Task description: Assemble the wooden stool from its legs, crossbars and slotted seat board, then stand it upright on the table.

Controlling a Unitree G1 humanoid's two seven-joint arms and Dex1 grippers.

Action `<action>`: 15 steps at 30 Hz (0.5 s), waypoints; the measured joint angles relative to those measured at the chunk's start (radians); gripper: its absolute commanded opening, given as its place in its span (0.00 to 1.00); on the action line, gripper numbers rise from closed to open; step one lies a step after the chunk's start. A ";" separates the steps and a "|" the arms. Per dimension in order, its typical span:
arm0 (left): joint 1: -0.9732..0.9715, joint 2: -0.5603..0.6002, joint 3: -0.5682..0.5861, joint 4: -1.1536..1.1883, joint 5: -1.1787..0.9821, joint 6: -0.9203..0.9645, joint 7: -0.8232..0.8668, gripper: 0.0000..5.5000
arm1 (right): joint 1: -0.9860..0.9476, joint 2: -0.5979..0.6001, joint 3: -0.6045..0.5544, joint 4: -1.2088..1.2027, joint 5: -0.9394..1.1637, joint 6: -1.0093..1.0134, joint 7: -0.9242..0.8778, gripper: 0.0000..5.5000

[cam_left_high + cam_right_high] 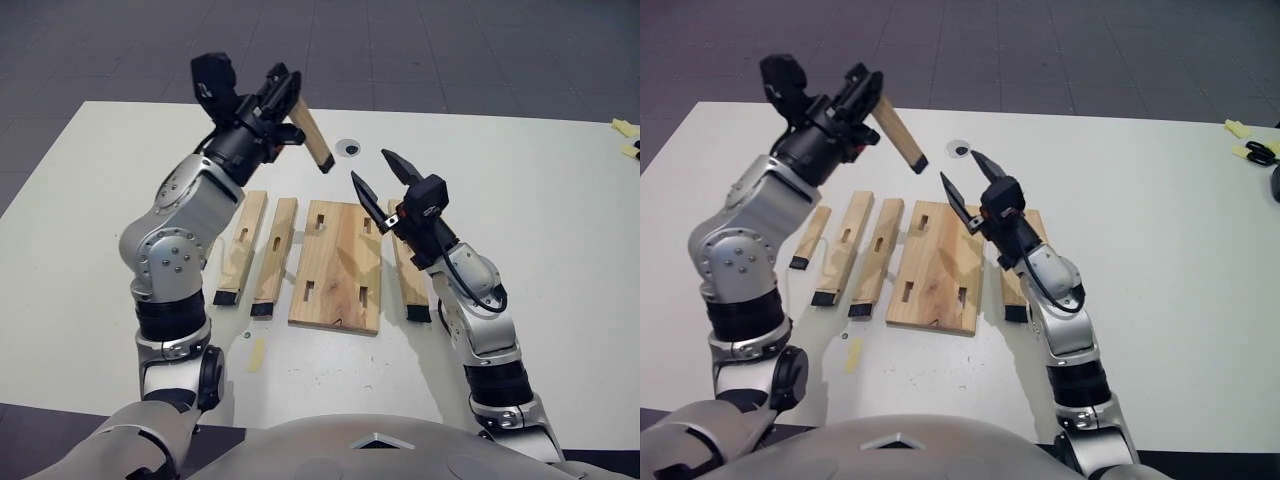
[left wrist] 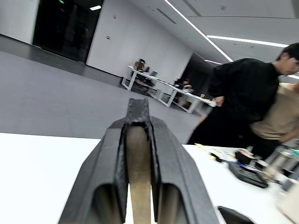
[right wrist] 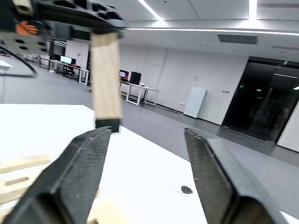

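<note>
- Pale wood, black-capped at one end — the leg is up in the air above the far part of the table, pinched at its upper end by the left gripper, with the cap lowest.
- Left wrist view: the two dark fingers press on a strip of bare wood between them, a grip the head views show from the side.
- Right wrist view: the right gripper's fingers stand wide apart with nothing between them. The leg's capped end hangs just beyond one fingertip, apart from it.
- From the head, the right gripper is raised above the far right part of the seat board.
- The seat board lies flat in the middle of the white table — light grain, four small rectangular slots cut through it.
- Two slotted bars lie side by side just beside the board, on the side toward the left edge. Another bar lies along the board's right side, partly under the right arm.
- The right eye view adds a short stick left of those bars, and scissors by the far right corner.
- A round grommet sits near the far edge.
</note>
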 measured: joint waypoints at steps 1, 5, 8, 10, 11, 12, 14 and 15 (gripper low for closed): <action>0.009 0.014 0.015 -0.015 0.000 0.005 0.003 0.08 | 0.002 0.000 -0.004 0.001 0.000 0.000 -0.004 0.68; 0.123 0.072 0.067 -0.061 0.022 0.025 0.005 0.08 | 0.035 -0.002 -0.048 0.000 -0.004 0.005 -0.042 0.78; 0.254 0.074 0.078 -0.103 0.039 0.044 0.016 0.08 | 0.061 -0.010 -0.081 -0.001 -0.008 0.007 -0.062 0.88; 0.321 0.057 0.077 -0.113 0.047 0.046 0.022 0.08 | 0.066 -0.011 -0.091 -0.001 -0.014 0.007 -0.072 0.94; 0.357 0.048 0.075 -0.112 0.063 0.041 0.025 0.08 | 0.068 -0.012 -0.098 -0.001 -0.016 0.007 -0.079 0.97; 0.376 0.042 0.075 -0.111 0.079 0.037 0.026 0.08 | 0.071 -0.012 -0.100 -0.001 -0.018 0.007 -0.083 0.98; 0.390 0.021 0.080 -0.106 0.099 0.011 0.035 0.08 | 0.077 -0.011 -0.101 -0.001 -0.020 0.007 -0.092 0.98; 0.389 0.016 0.080 -0.106 0.110 -0.002 0.035 0.08 | 0.079 -0.010 -0.101 -0.001 -0.022 0.007 -0.094 0.98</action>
